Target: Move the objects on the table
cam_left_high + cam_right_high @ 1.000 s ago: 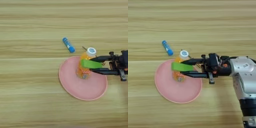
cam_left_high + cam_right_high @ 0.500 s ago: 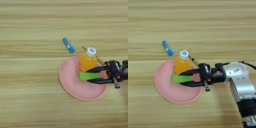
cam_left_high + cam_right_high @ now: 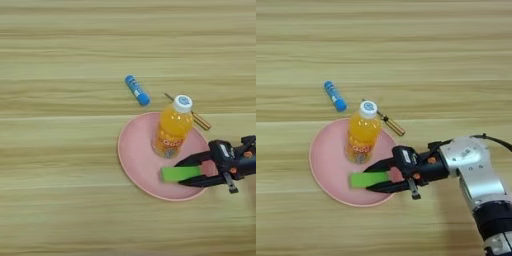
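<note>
The right arm (image 3: 481,182) comes in from the lower right edge, its silver forearm bending at the wrist so that the black gripper (image 3: 376,179) points toward the left, lying nearly level and low. Its two black fingers (image 3: 381,166) taper to thin tips, one above and one below, and are closed on the right end of a flat green block (image 3: 370,179).

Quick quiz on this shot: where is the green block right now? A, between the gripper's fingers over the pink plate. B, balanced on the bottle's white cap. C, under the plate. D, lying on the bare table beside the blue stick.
A: the green block sits between the two black fingers of the right gripper, over the pink plate, in front of the orange-drink bottle.
</note>
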You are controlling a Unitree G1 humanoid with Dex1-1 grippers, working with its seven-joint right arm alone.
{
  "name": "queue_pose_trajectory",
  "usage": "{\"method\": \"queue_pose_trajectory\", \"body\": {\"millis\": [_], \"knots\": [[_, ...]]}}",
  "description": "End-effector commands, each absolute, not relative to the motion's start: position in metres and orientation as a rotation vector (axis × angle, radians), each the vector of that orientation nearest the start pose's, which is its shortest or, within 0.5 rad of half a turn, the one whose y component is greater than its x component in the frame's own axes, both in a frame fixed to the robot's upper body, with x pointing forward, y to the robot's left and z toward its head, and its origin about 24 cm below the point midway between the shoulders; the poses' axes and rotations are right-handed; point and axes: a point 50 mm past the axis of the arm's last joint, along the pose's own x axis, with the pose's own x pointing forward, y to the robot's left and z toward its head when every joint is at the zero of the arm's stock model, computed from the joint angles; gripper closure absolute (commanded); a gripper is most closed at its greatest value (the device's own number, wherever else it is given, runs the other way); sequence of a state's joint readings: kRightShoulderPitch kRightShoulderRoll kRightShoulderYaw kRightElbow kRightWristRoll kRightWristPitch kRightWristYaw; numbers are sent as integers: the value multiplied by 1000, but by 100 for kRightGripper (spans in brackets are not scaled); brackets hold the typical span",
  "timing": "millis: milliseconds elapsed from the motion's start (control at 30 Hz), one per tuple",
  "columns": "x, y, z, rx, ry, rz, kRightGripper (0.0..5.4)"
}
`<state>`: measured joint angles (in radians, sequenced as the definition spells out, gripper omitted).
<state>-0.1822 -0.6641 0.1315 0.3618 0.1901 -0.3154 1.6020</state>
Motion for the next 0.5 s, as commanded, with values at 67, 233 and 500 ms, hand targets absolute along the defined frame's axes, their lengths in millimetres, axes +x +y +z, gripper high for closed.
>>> {"method": "queue_pose_trajectory", "body": {"millis": [67,233,500], "knots": [[246,-226,65,-575,248,1563,401],[253,-219,66,-573,190,1527,401],[254,-217,62,-567,198,1534,401]]}}
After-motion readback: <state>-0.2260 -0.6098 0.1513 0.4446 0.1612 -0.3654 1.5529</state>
